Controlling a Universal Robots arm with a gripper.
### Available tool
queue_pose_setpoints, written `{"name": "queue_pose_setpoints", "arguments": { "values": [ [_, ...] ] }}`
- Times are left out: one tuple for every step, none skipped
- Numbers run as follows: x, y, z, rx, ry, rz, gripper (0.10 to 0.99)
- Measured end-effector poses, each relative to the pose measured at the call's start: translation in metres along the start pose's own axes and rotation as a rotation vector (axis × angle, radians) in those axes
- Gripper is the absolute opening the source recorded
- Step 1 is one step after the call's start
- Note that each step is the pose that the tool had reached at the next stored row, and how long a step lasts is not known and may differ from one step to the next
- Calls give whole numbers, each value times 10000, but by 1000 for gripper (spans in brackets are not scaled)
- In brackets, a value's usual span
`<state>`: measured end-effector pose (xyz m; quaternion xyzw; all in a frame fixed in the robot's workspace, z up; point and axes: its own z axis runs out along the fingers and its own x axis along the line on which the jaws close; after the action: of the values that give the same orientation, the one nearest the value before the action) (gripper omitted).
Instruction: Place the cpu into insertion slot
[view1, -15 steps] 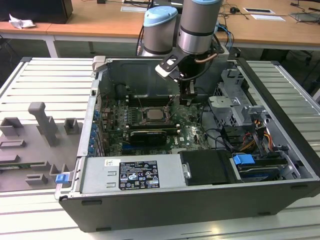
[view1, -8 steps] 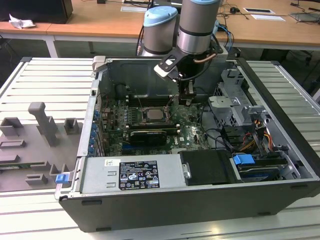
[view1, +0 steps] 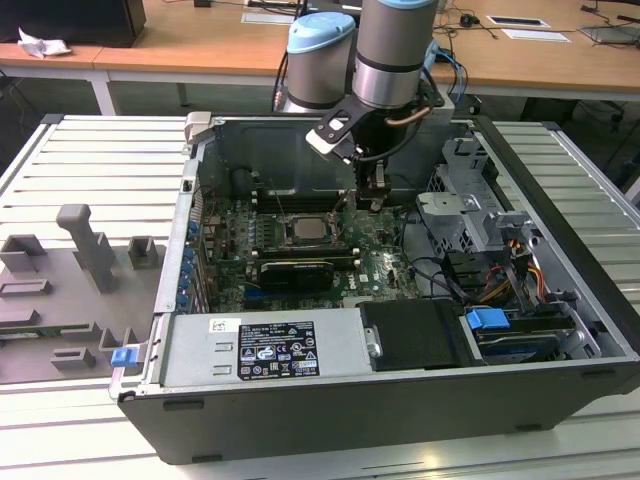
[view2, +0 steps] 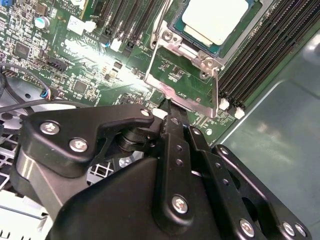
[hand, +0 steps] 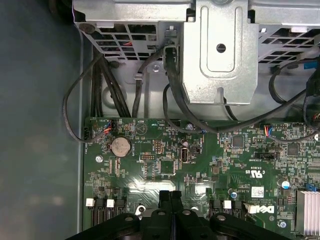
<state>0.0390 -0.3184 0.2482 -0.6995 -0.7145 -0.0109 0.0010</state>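
The cpu (view1: 308, 229), a small square chip with a silver-grey top, lies flat in the insertion slot (view1: 286, 232) on the green board inside the open computer case. In the second wrist view the cpu (view2: 216, 19) sits in the slot's black socket, and the slot's metal frame (view2: 184, 75) is swung up and open toward me. My gripper (view1: 372, 200) hangs just to the exterior view's right of the slot. In both wrist views its fingers are pressed together with nothing between them, and the gripper (view2: 170, 107) tip is right at the raised frame's edge. The gripper (hand: 171, 196) hovers low over the board.
A black graphics card (view1: 295, 270) lies in front of the slot. Long memory slots (view2: 260, 55) flank it. A metal drive cage (view1: 470, 200) with cables (hand: 100, 85) stands at the exterior view's right, the power supply (view1: 265, 345) in front. Grey fixtures (view1: 85, 245) stand outside the case.
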Motion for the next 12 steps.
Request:
{"name": "queue_pose_setpoints", "arguments": {
  "values": [
    [0,-2,0,0,0,1,106],
    [0,-4,0,0,0,1,106],
    [0,-6,0,0,1,1,106],
    [0,-7,0,0,0,1,106],
    [0,-9,0,0,1,1,106],
    [0,-11,0,0,1,2,106],
    [0,-13,0,0,0,1,106],
    [0,-14,0,0,0,0,106],
    [0,-17,0,0,0,1,106],
    [0,-18,0,0,0,1,106],
    [0,-20,0,0,0,1,106],
    [0,-22,0,0,0,1,106]
  ]
}}
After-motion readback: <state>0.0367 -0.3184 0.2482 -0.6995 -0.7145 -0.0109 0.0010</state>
